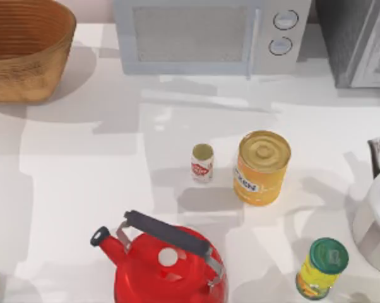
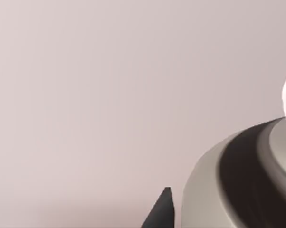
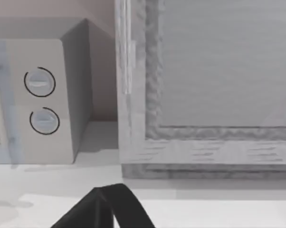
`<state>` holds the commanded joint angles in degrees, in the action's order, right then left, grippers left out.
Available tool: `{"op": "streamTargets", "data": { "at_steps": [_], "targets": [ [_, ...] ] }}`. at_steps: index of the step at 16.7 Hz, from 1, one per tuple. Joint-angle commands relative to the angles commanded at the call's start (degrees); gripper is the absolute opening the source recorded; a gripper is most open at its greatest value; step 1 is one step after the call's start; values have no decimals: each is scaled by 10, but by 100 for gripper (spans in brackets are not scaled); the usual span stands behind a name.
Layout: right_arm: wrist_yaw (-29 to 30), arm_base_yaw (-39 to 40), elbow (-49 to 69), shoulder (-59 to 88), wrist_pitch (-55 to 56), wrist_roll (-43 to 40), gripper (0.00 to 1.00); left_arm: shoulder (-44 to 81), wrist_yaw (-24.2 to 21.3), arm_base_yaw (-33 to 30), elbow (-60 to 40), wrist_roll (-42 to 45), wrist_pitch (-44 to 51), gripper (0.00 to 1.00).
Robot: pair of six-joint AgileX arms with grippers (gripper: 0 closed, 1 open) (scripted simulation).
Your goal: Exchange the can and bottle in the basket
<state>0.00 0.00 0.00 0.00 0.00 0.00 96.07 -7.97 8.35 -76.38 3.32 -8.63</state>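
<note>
1. Basket [image 1: 26, 53] sits at the table's far left corner, upright; the visible part of its inside holds nothing.
2. Bottle [image 1: 202, 163] stands upright on the white table [image 1: 76, 189] near the middle, well apart from the basket.
3. Can [image 1: 261, 167], yellow with a gold lid, stands upright just right of the bottle, a small gap between them.
4. Red kettle [image 1: 165, 265] with a dark handle sits at the near edge, in front of the bottle.
5. Green-lidded yellow container [image 1: 322, 268] stands near the right near corner, closed.
6. Metal pot [image 1: 376, 221] at the right edge, partly cut off; contents can't be seen.
7. Microwave [image 1: 209, 35] at the back centre, door shut; a grey appliance [image 1: 357, 41] right of it.
8. Right wrist view: microwave knobs [image 3: 41, 99] and the grey appliance's front, plus a dark gripper fingertip [image 3: 102, 209] low in view; can't tell if the right gripper is wide or narrow.
9. Left wrist view: plain wall, a grey rounded arm part [image 2: 238, 185] and a dark fingertip [image 2: 162, 211]; left gripper state can't be told either.
</note>
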Motion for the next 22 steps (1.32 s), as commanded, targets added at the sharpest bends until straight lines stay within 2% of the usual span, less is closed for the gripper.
{"op": "streamTargets", "data": {
  "at_steps": [2, 8, 14, 19, 22],
  "targets": [
    [0, 0, 0, 0, 0, 0, 100, 3, -2, -20, -22, -5, 23, 0],
    [0, 0, 0, 0, 0, 0, 100, 5, -2, -21, -24, -5, 22, 0],
    [0, 0, 0, 0, 0, 0, 100, 106, 3, -29, -53, -7, -43, 0],
    [0, 0, 0, 0, 0, 0, 100, 117, 4, -31, -59, -8, -54, 0],
    [0, 0, 0, 0, 0, 0, 100, 117, 4, -31, -59, -8, -54, 23]
  ]
}}
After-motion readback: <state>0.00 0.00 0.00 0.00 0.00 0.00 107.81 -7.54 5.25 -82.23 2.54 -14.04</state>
